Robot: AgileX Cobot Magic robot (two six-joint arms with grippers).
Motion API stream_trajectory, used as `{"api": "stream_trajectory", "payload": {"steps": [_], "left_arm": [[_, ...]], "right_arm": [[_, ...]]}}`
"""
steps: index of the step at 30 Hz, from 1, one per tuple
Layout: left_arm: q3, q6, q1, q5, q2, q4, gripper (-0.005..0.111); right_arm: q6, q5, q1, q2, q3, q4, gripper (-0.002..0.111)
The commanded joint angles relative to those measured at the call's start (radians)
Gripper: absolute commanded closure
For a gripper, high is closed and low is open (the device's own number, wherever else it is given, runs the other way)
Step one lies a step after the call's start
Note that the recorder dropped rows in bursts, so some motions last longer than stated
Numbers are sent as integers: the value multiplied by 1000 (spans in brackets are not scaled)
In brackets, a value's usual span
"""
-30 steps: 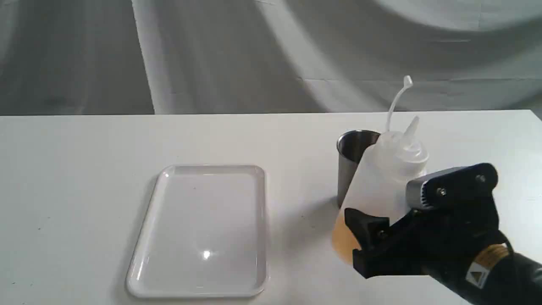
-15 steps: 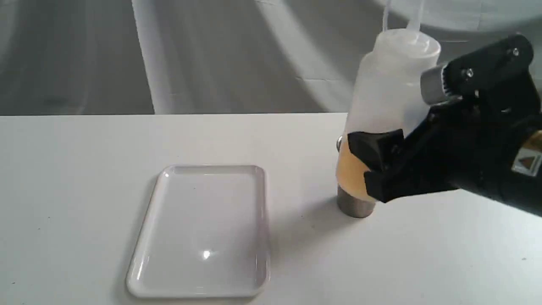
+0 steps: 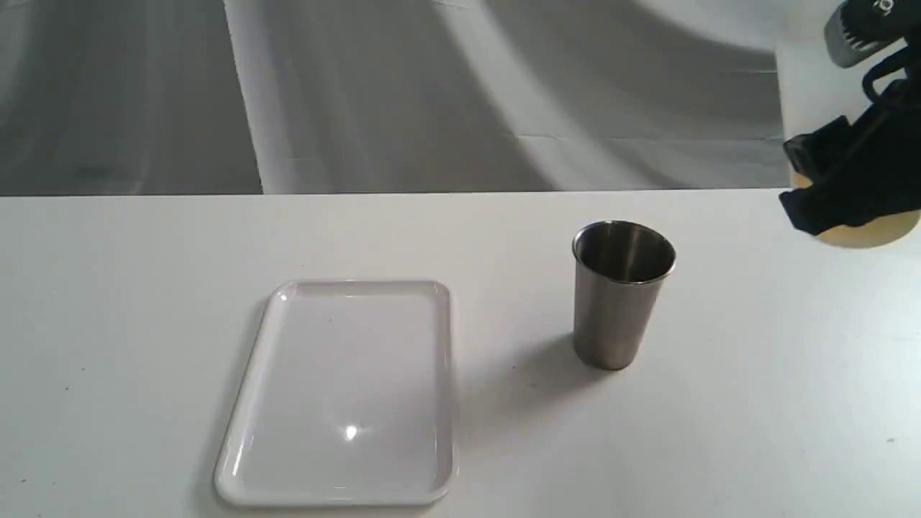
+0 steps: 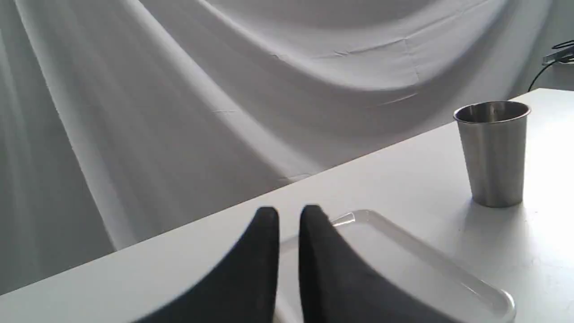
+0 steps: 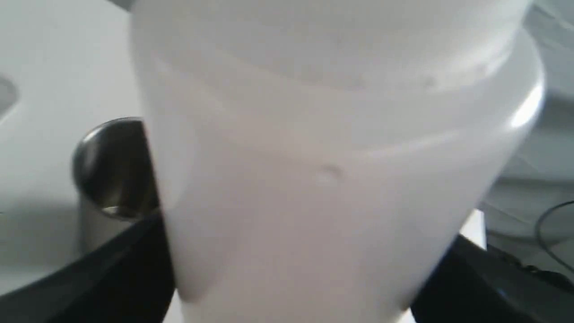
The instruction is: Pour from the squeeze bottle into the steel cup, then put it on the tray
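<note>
While the right end effector (image 3: 814, 122) is pinching the squeeze bottle (image 5: 323, 170) roughly upright, high over the bench (image 3: 755, 432), the steel cup (image 3: 622, 295) is standing well apart, down to its left, so I reckon the pour is calling for a leftward carry.

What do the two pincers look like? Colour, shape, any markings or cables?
The left pincer has two matte black fingers, broad at the base and tapering to rounded tips, with no markings or cables showing. The right pincer is also black and blockier, with a grey ridged pad on one finger. Little of either arm shows.
</note>
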Motion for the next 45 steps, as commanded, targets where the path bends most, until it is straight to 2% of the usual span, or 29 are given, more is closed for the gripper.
{"api": "stream_trajectory", "payload": {"steps": [1,13,24,37,45], "left_arm": [[4,-3,2,-6,3,-2,98],[4,-3,2,-6,3,-2,98],[4,-3,2,-6,3,-2,98],[4,-3,2,-6,3,-2,98],[4,-3,2,-6,3,-2,98]], "right_arm": [[32,1,-2,-12,-26,-108,72],[28,133,0,83,-26,-231,72],[-27,141,0,218,-26,-254,72],[-77,170,0,320,-26,-375,72],[-76,219,0,406,-26,-536,72]]}}
